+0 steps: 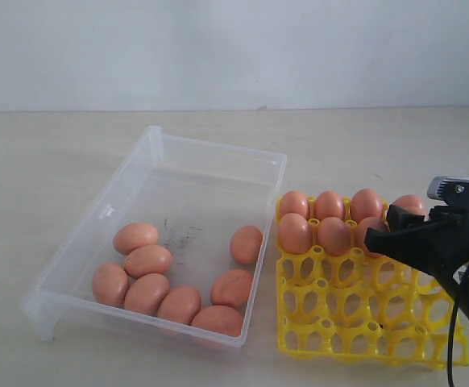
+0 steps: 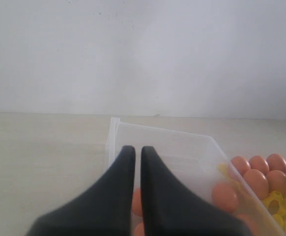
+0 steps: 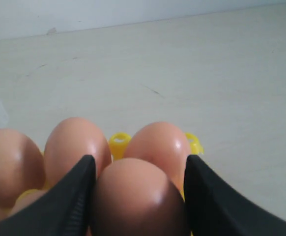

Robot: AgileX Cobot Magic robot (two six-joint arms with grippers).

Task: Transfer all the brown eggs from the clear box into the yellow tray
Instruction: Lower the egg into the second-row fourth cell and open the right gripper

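Several brown eggs (image 1: pixel 147 293) lie loose in the clear box (image 1: pixel 218 157), mostly at its near end. The yellow tray (image 1: pixel 363 322) stands right of the box with its far row full of eggs (image 1: pixel 329 204) and more in the second row. My right gripper (image 1: pixel 383 227) hangs over the tray's second row, shut on a brown egg (image 3: pixel 138 196) that sits low between its black fingers (image 3: pixel 69 196). My left gripper (image 2: pixel 133 150) is shut and empty, raised short of the near end of the clear box (image 2: pixel 182 147); it is out of the exterior view.
The box and tray sit side by side on a pale wooden table (image 1: pixel 41 161) with a white wall behind. The tray's two near rows (image 1: pixel 355 334) are open cups. The right arm (image 1: pixel 468 242) covers the tray's right edge.
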